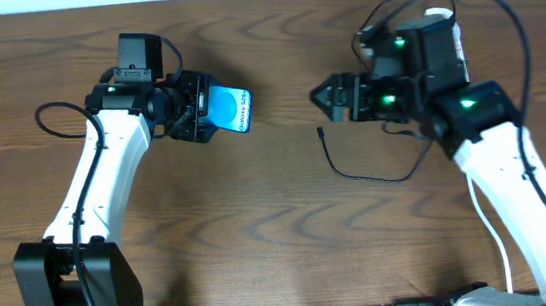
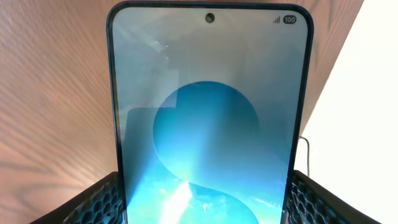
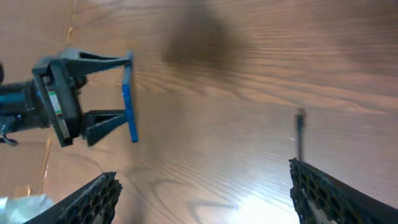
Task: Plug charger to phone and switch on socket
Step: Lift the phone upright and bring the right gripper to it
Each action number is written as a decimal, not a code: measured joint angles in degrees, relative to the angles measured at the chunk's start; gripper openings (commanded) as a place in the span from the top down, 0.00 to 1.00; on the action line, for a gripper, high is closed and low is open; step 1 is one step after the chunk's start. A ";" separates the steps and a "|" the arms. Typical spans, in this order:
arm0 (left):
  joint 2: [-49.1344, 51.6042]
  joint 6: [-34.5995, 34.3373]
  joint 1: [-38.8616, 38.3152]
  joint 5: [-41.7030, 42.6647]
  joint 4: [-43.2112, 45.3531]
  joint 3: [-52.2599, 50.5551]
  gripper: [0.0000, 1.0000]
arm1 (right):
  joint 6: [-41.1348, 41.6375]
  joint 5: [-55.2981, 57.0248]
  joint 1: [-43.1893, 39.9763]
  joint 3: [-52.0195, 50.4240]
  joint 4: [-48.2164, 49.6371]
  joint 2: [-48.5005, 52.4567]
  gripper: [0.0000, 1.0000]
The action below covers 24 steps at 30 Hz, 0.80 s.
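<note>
My left gripper (image 1: 201,112) is shut on the phone (image 1: 229,109), holding it by its long edges above the table, screen up. The blue screen fills the left wrist view (image 2: 208,124) between the two fingers. My right gripper (image 1: 326,97) is open and empty, pointing left toward the phone with a gap between them. The charger (image 1: 360,173), a thin black cable, lies curved on the table below the right gripper; its connector tip (image 3: 300,118) shows beside my right finger. The phone also shows edge-on in the right wrist view (image 3: 127,99). The socket (image 1: 447,31) is mostly hidden under the right arm.
The wooden table (image 1: 282,243) spreads between and in front of both arms. A black cable loops over the right arm (image 1: 500,10). The white cord runs along the right arm's lower side (image 1: 497,237).
</note>
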 measured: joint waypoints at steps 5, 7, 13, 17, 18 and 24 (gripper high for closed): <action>0.00 -2.80 0.00 3.61 0.00 0.00 0.93 | 2.51 0.57 4.37 0.00 4.96 3.30 0.23; 0.00 -4.00 0.00 4.87 0.07 0.00 0.93 | 3.76 0.85 5.66 0.00 6.93 4.59 0.23; 0.00 -6.25 0.00 6.43 1.27 0.00 0.92 | 6.78 1.68 7.63 0.00 11.06 6.54 0.24; 0.00 -7.45 -0.07 6.51 1.60 0.00 0.92 | 8.63 3.08 9.44 0.00 12.46 6.58 0.25; 0.00 -7.50 -0.22 6.47 1.60 0.00 0.93 | 8.90 3.34 9.88 0.00 13.05 6.62 0.25; 0.00 -8.28 -1.25 6.10 1.60 0.00 0.93 | 11.39 4.31 12.63 0.00 17.03 8.61 0.26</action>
